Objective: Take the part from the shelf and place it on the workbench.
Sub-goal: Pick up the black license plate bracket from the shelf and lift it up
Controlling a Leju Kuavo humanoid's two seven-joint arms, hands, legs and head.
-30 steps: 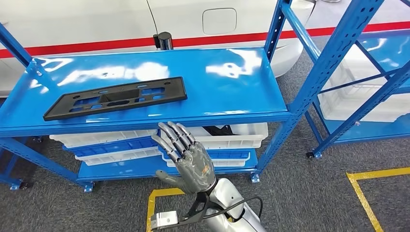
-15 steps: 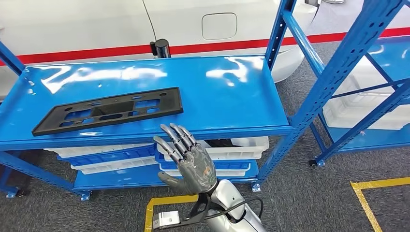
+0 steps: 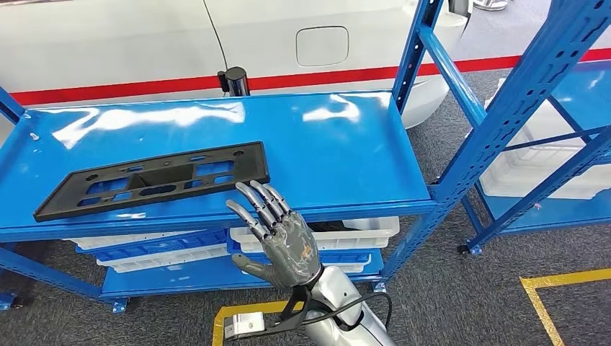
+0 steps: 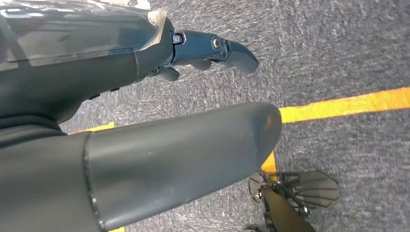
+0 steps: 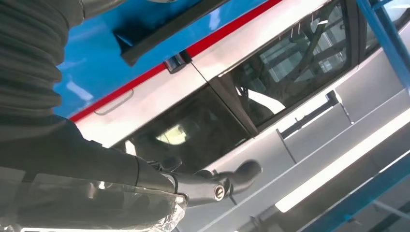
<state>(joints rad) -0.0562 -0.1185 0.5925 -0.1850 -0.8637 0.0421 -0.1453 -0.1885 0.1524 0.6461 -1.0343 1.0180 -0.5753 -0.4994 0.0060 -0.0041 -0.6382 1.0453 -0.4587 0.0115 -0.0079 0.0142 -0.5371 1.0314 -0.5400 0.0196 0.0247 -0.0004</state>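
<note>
The part point(image 3: 155, 179) is a long flat black plastic plate with cut-outs. It lies on the top board of the blue shelf point(image 3: 346, 151), toward its left front. My right hand point(image 3: 277, 234) is raised in front of the shelf's front edge with its fingers spread and nothing in it. Its fingertips point(image 3: 252, 191) are just short of the part's right end. The right wrist view shows the part's edge point(image 5: 164, 29) beyond the dark fingers point(image 5: 217, 186). My left hand point(image 4: 169, 145) hangs over the grey floor, holding nothing.
White bins point(image 3: 360, 231) sit on the lower shelf boards. A second blue rack point(image 3: 519, 94) with white bins stands close on the right. A white car point(image 3: 144, 36) with a red stripe is behind the shelf. Yellow tape point(image 3: 562, 281) marks the carpet.
The whole view has shifted, so the camera moved and the shelf now looks closer. My right hand's fingertips now overlap the shelf's front edge near the part's right end.
</note>
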